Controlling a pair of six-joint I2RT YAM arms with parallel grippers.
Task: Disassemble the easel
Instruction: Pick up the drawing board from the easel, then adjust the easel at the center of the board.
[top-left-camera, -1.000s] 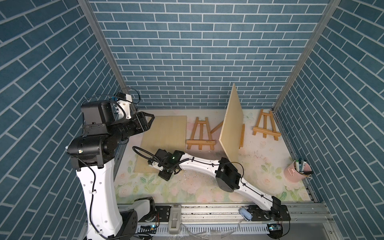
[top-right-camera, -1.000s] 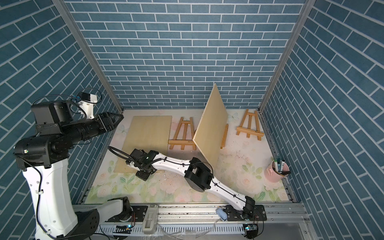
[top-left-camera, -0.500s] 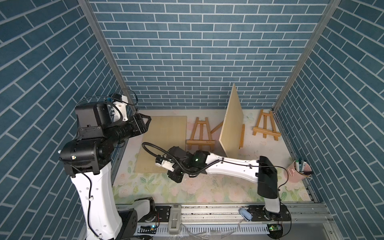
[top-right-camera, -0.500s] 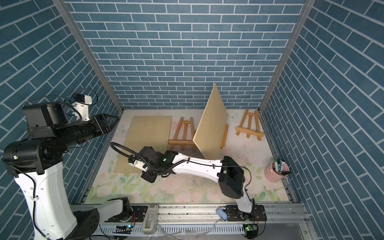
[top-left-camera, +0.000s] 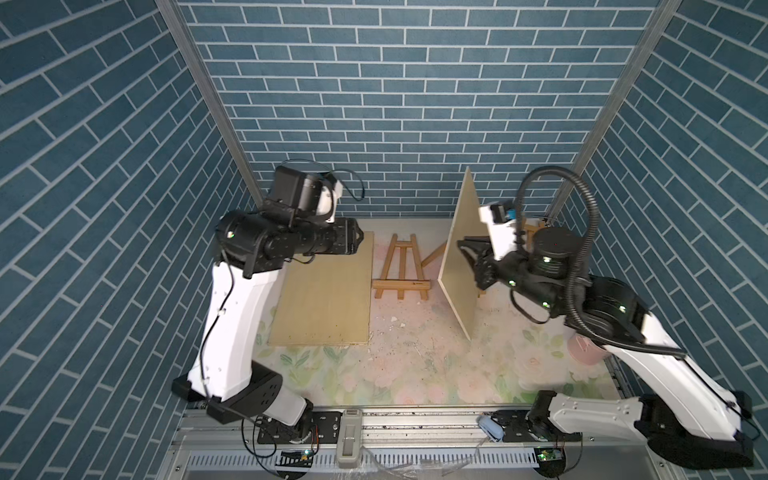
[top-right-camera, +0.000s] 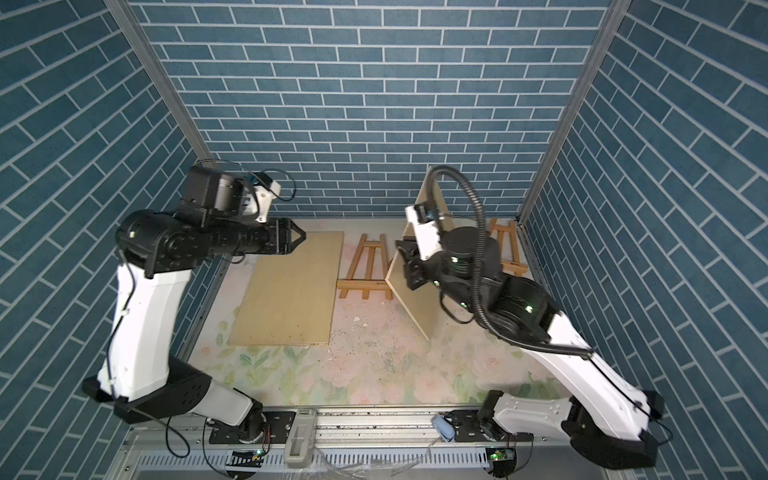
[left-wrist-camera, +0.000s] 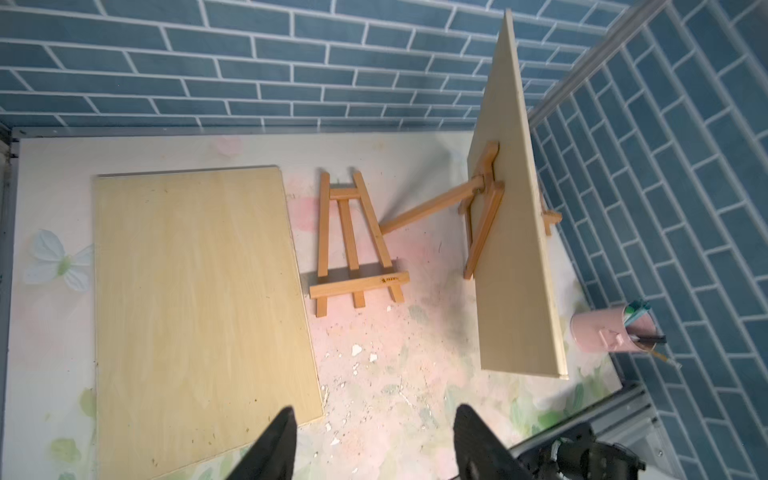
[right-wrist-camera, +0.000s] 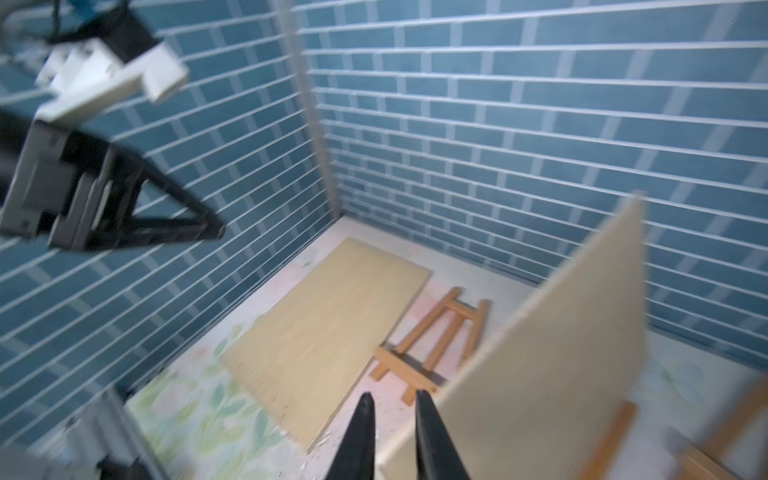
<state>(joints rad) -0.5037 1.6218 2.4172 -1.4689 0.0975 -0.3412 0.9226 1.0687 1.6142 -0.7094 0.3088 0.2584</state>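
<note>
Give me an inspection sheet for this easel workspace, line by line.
Surface: floral mat, dusty.
Job's things: upright board on standing easel; flat board; folded easel lying beside it; back easel.
Clutter: white chips; pink brush cup.
Grippers: left pincer open, empty, aloft; right pincer slightly open, empty, by the upright board.
Cables: black hose loops above right arm.
Surroundings: blue brick walls; metal rail in front.

walls (top-left-camera: 374, 104): blue brick print, three sides | floor mat (top-left-camera: 415, 374): pale floral print | corner posts (top-left-camera: 213, 104): metal
</note>
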